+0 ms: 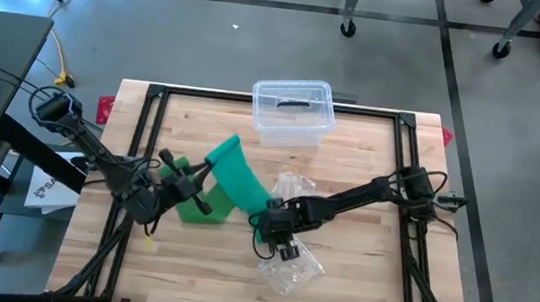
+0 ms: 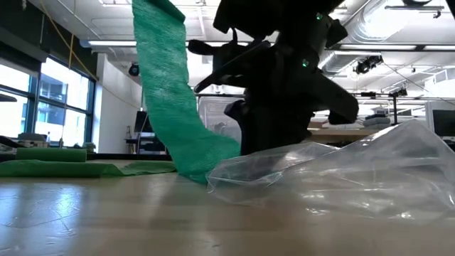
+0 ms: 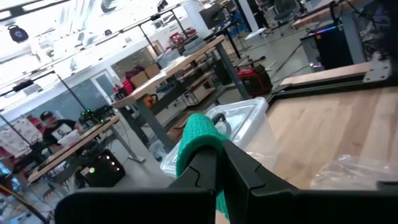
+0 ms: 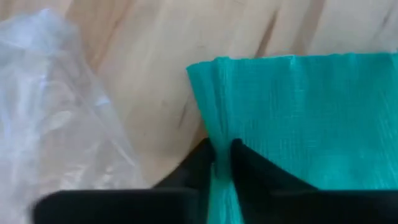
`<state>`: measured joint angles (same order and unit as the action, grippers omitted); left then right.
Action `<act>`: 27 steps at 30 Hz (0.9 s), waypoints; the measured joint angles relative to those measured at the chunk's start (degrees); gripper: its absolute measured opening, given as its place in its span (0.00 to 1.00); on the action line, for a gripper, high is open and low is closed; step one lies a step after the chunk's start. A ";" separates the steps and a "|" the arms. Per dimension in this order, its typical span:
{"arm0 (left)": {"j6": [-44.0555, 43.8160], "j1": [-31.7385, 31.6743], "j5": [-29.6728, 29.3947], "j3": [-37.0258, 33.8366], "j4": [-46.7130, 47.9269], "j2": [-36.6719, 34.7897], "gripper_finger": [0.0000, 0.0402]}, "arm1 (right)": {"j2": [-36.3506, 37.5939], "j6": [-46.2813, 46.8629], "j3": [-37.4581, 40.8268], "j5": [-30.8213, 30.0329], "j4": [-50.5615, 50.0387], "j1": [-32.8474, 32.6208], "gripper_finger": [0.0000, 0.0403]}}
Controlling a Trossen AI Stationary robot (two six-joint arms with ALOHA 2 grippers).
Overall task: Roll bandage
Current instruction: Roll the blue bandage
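Note:
A long green bandage (image 1: 237, 173) runs across the wooden table between both grippers. A separate, darker green cloth lies flat on the table at the left (image 2: 71, 169). From my left gripper the bandage hangs as a raised band (image 2: 167, 99) and comes down to the table near a clear plastic bag (image 1: 289, 259). My left gripper (image 1: 197, 172) is shut on the raised part, and the bandage (image 3: 196, 137) shows at its fingertips (image 3: 219, 149). My right gripper (image 1: 268, 221) points steeply down and is shut on the bandage's end (image 4: 273, 112) beside the bag. My left gripper pinches the raised part of the bandage (image 3: 198, 142) between its two fingers, coming in level from the table's left. The cloth drapes over the fingertips and hangs down from them, lifted clear of the table there. My right gripper pinches the bandage at its end edge (image 4: 219, 140) between its two fingers, slanting down from above. The cloth is bunched into folds where the fingers meet it. That end sits low at the table top, next to the bag.
A clear plastic container (image 1: 292, 111) with a dark item inside stands at the table's far middle. The crumpled clear bag (image 2: 341, 178) lies at the near side of my right gripper. A black frame (image 1: 155, 94) borders the table.

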<state>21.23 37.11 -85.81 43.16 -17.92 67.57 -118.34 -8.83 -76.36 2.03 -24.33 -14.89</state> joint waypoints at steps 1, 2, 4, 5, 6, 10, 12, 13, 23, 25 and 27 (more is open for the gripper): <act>0.02 -0.44 0.31 0.00 0.01 0.00 0.00 | 0.25 0.00 0.00 -0.02 -0.22 -0.43 0.05; 0.02 -1.01 1.00 0.00 0.03 0.00 0.00 | 0.60 0.03 0.00 -0.02 -0.89 -0.94 0.03; -0.28 -2.09 3.22 0.00 0.03 -0.17 0.00 | 1.89 1.42 -0.35 -1.22 -4.74 -2.08 0.02; -1.07 -2.43 4.90 0.00 0.00 -0.23 0.00 | 2.87 2.38 -1.02 -2.94 -7.95 -2.85 0.01; -1.86 -2.98 7.40 0.00 -0.01 -0.24 0.00 | 4.26 2.70 -1.89 -4.44 -10.70 -3.71 0.01; -2.61 -5.12 13.94 0.00 0.09 0.35 0.00 | 11.15 6.98 -7.44 -8.25 -20.90 -8.35 0.00; -2.63 -6.23 14.92 0.00 0.06 0.55 0.00 | 14.12 10.37 -10.41 -8.68 -24.48 -11.42 0.00; -2.67 -6.85 15.94 0.00 0.09 0.55 0.00 | 15.49 11.95 -12.04 -9.18 -25.43 -12.94 0.00; -12.56 -10.57 31.41 -6.48 -0.95 1.00 0.00 | 21.18 20.69 -29.20 -23.50 -26.45 -28.93 0.00; -15.53 -9.85 31.74 -9.06 -3.08 2.21 0.00 | 20.92 20.50 -32.16 -25.53 -26.34 -31.05 0.00; -18.24 -9.15 32.51 -11.18 -6.02 4.31 0.00 | 20.16 20.34 -34.40 -26.01 -26.38 -32.46 0.00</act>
<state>2.99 27.97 -53.31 31.98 -23.94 71.88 -98.18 11.51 -110.76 -23.98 -50.71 -47.36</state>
